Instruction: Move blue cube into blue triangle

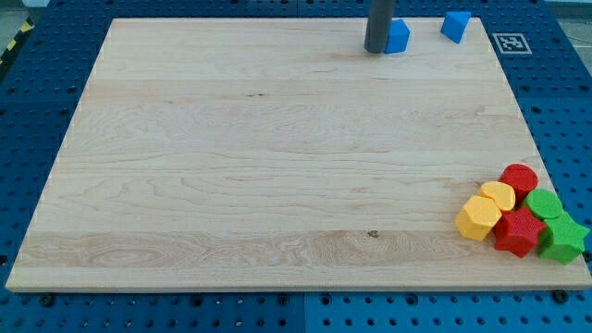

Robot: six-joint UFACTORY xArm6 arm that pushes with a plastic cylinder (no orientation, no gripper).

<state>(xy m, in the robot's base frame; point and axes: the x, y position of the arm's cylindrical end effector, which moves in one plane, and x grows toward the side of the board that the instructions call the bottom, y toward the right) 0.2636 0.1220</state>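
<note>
A blue cube (398, 36) sits near the view's top edge of the wooden board, right of centre. My tip (376, 49) stands right against the cube's left side and partly hides it. A blue triangle (455, 25) lies further to the view's right, close to the board's top right corner, with a gap of bare wood between it and the cube.
A cluster of blocks lies at the board's bottom right: a yellow hexagon (478, 218), a yellow heart (499, 195), a red cylinder (519, 178), a red star (518, 231), a green cylinder (545, 203) and a green star (563, 240). A marker tag (511, 43) sits beyond the top right corner.
</note>
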